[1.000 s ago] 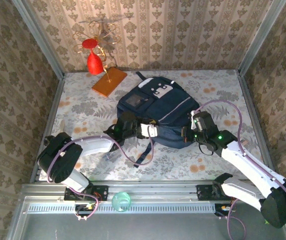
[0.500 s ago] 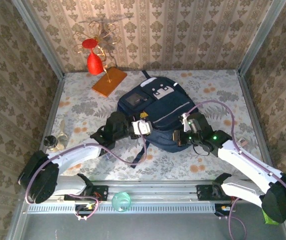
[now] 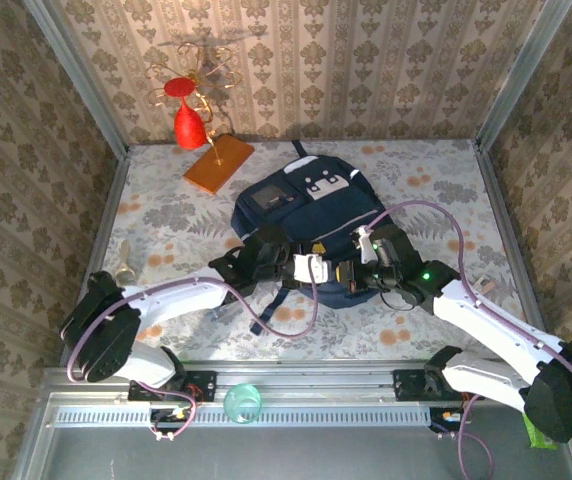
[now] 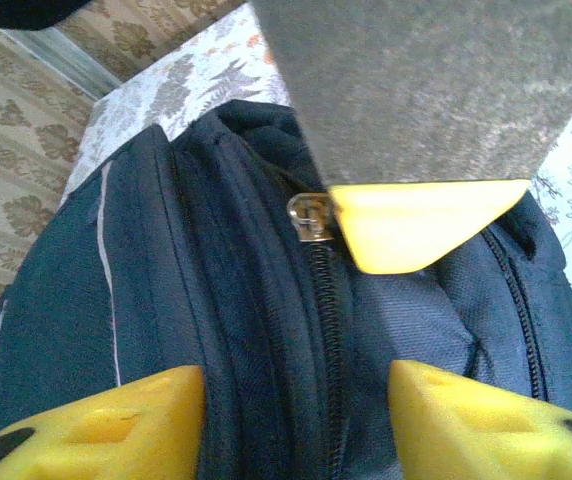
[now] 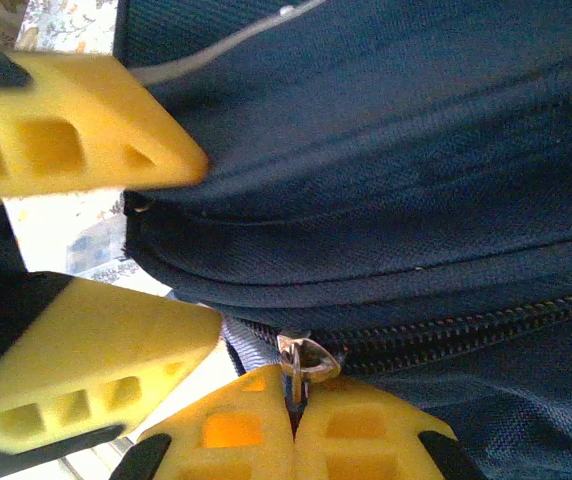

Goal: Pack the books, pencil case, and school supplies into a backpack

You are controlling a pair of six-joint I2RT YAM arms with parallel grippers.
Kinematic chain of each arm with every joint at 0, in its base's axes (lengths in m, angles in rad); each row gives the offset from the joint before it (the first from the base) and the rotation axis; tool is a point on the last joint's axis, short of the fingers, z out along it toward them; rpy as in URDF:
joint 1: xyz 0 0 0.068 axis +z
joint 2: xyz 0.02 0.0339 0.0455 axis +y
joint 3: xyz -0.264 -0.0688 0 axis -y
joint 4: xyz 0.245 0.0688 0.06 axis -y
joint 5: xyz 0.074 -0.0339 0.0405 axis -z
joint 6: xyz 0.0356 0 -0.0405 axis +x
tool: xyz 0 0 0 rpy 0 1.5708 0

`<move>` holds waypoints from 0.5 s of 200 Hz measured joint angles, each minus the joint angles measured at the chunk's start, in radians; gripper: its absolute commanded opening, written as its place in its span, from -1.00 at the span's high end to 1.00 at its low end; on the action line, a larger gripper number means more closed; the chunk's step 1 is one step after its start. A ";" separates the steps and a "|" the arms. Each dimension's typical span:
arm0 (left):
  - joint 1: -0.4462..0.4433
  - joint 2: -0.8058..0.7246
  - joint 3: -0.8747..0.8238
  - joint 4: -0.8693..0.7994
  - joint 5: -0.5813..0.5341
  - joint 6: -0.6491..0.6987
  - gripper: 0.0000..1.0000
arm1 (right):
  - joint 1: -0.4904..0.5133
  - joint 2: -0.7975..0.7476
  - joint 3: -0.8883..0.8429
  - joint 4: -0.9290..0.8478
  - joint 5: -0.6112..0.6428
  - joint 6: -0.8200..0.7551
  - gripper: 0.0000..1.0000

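Note:
The navy backpack (image 3: 306, 210) lies in the middle of the table, its closed zipper (image 4: 324, 300) along the near edge. My right gripper (image 5: 294, 405) is shut on the metal zipper pull (image 5: 301, 358) at that edge (image 3: 351, 272). My left gripper (image 4: 296, 420) is open, with one finger on each side of the zipper line and fabric between them, just left of the right gripper (image 3: 318, 268). The right gripper's yellow fingertip (image 4: 416, 225) and the pull (image 4: 309, 215) lie just ahead of it. A slim clear piece of school supplies (image 3: 125, 262) lies at the table's left. Books and pencil case are out of view.
An orange flat slab (image 3: 218, 163) and a red-and-gold ornament (image 3: 188, 110) stand at the back left. A backpack strap (image 3: 288, 300) trails toward the near edge. A pale green glass ball (image 3: 243, 403) rests on the front rail. Patterned walls enclose the table.
My left gripper has opened and moved right to straddle the zipper beside the right gripper. The right gripper has drawn the zipper pull leftward. The backpack has shifted slightly toward the near edge.

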State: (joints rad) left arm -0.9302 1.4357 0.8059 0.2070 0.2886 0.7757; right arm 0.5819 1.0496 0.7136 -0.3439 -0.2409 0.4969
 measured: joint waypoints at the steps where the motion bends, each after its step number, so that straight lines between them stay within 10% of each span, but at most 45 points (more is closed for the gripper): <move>1: 0.000 0.001 0.000 0.000 0.000 0.000 0.07 | 0.000 0.000 0.000 0.000 0.000 0.001 1.00; 64: -0.005 0.049 0.019 -0.002 -0.031 0.066 1.00 | -0.001 0.005 0.000 0.003 0.004 0.003 1.00; 100: 0.015 0.030 -0.008 0.026 -0.019 0.071 1.00 | -0.018 0.005 0.002 -0.046 0.063 -0.024 1.00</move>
State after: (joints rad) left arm -0.9150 1.4658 0.7975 0.2325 0.2695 0.8467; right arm 0.5640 1.0546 0.7158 -0.3897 -0.1780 0.4728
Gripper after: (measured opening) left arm 0.054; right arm 0.068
